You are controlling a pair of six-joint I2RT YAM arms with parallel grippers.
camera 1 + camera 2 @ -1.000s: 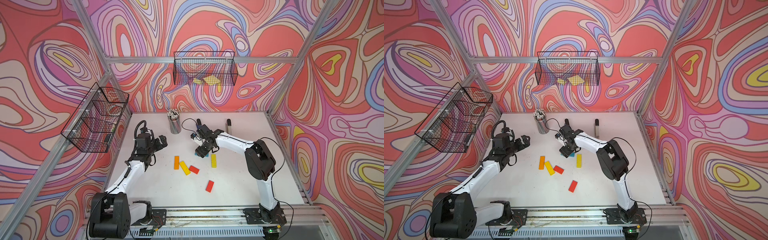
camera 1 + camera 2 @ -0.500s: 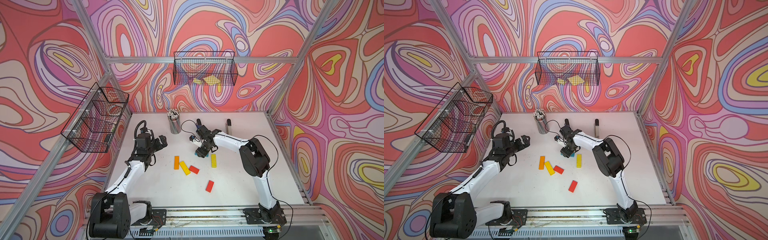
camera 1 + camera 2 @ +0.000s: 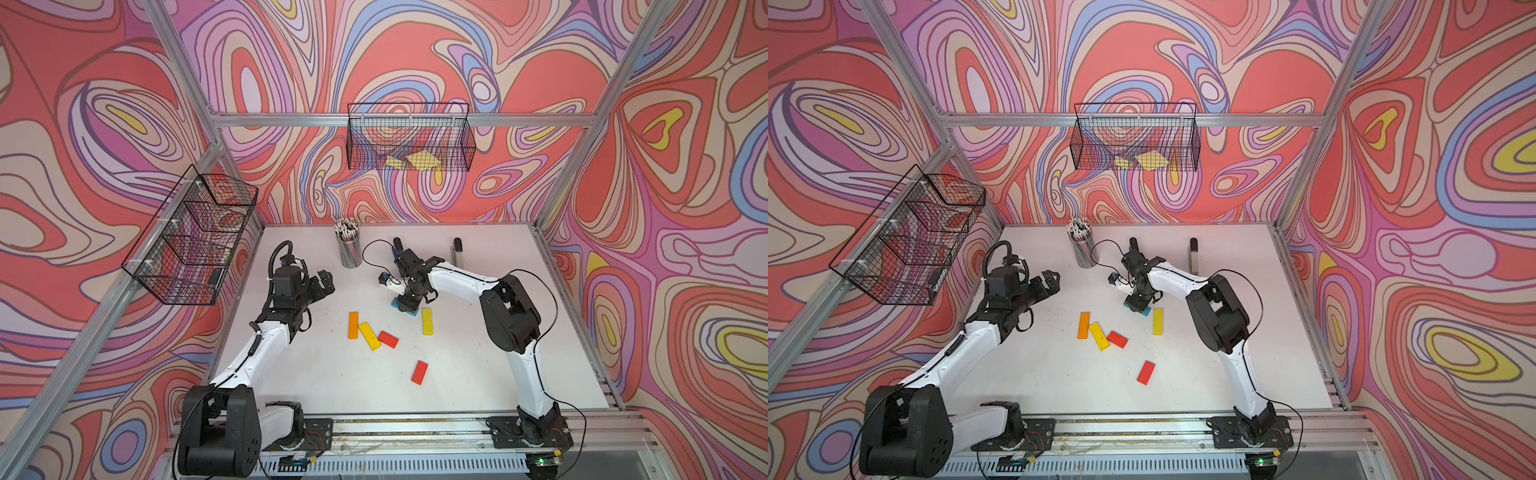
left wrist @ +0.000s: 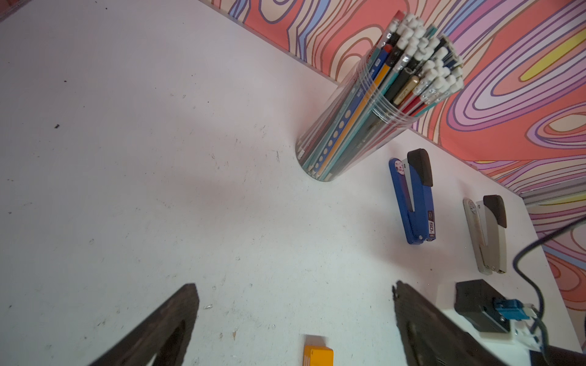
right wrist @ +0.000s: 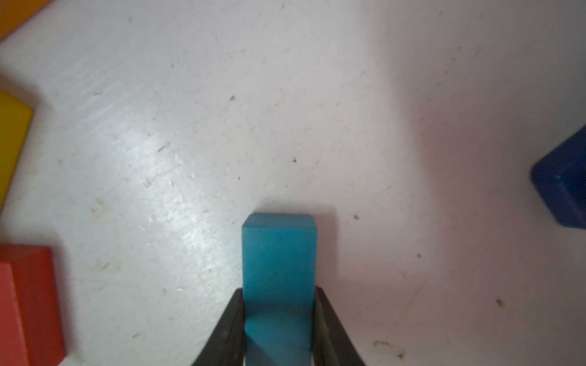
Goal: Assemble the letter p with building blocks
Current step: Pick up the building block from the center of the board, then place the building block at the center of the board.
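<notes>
**blockhead42:** So the right gripper went from open jaws around the light blue block to pinched tight on its long sides, all within the last second. The block looks to be lying flat on the table, just beside the end of a yellow block.

**yam_fan:** Right, so the grasp is made but the lift isn't. Nothing of the P looks built yet. The orange block, second yellow block and a red block sit bunched mid-table, and the other red block lies alone nearer the front.

**blockhead42:** And the left gripper?

**yam_fan:** Its jaws are spread wide with nothing in them, hovering off to the left side. Probably the blue one stays about where it is and gets straightened by the top of the nearby yellow block.
</notes>
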